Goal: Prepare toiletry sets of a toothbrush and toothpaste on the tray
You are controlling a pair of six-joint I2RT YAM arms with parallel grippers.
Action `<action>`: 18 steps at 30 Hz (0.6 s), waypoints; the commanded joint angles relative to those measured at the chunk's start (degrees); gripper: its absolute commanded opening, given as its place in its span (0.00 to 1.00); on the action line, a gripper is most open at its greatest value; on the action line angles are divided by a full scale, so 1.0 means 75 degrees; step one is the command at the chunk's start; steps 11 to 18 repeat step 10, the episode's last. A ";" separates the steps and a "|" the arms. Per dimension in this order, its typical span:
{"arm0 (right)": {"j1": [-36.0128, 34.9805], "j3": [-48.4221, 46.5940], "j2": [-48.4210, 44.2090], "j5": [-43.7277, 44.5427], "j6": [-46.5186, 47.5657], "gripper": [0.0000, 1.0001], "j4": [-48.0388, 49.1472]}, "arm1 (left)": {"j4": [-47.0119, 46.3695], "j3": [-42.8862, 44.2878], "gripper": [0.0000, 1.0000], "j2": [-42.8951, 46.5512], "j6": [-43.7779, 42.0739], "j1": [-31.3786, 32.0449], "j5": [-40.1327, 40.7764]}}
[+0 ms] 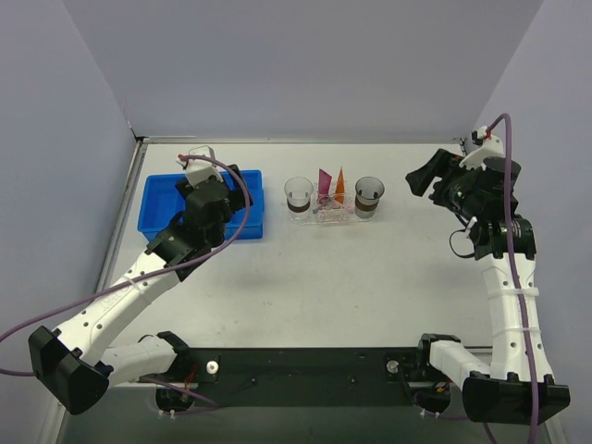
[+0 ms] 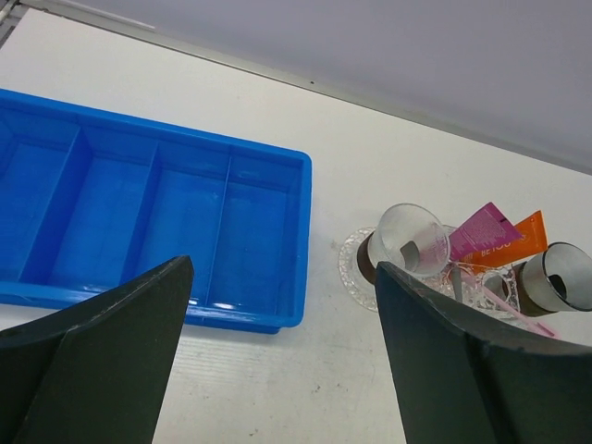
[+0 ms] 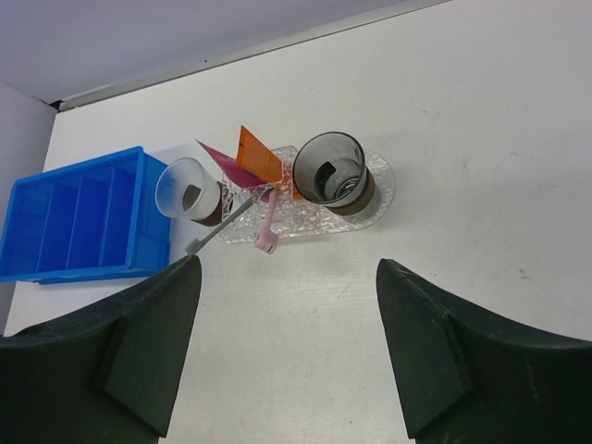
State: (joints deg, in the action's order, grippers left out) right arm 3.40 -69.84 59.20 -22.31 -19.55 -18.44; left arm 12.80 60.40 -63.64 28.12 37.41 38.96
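Leaning toothpaste (image 3: 259,155) may topple off tray (image 3: 381,185).
Empty left fingers (image 2: 111,361) and right fingers (image 3: 120,356) apart; careless reach for toothbrush (image 3: 222,227) overhanging tray edge could knock it over.

Clear tray (image 3: 379,190) sits mid-frame on the tabletop (image 3: 462,111), a frosted cup (image 3: 190,190) and dark cup (image 3: 331,171) at its ends, with the orange tube (image 3: 259,155) and pink tube (image 3: 227,165) leaning up between them. A grey toothbrush (image 3: 222,227) pokes out over its lower-left edge. Blue bin (image 3: 79,222) is at far left, and the right gripper (image 3: 287,268) gapes wide along the bottom.

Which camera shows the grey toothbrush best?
Right wrist: the grey toothbrush shows full length, one end poking past the tray. The top and left wrist views leave it too small or cluttered to make out.
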 commanded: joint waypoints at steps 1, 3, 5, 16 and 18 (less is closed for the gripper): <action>0.0062 0.0066 -0.0147 0.0244 0.0064 0.71 0.0196 | 0.0122 -0.0014 0.90 0.0106 0.0141 0.0039 0.0336; 0.0051 0.0078 -0.0147 0.0232 0.0029 0.71 0.0220 | 0.0110 -0.0014 0.90 0.0118 0.0130 0.0063 0.0418; 0.0062 0.0113 -0.0147 0.0220 -0.0041 0.71 0.0243 | 0.0087 0.0021 0.90 0.0106 0.0060 0.0086 0.0477; 0.0062 0.0160 -0.0182 0.0208 -0.0135 0.71 0.0302 | 0.0052 0.0056 0.90 0.0094 -0.0093 0.0098 0.0395; 0.0062 0.0160 -0.0182 0.0208 -0.0135 0.71 0.0302 | 0.0052 0.0056 0.90 0.0094 -0.0093 0.0098 0.0395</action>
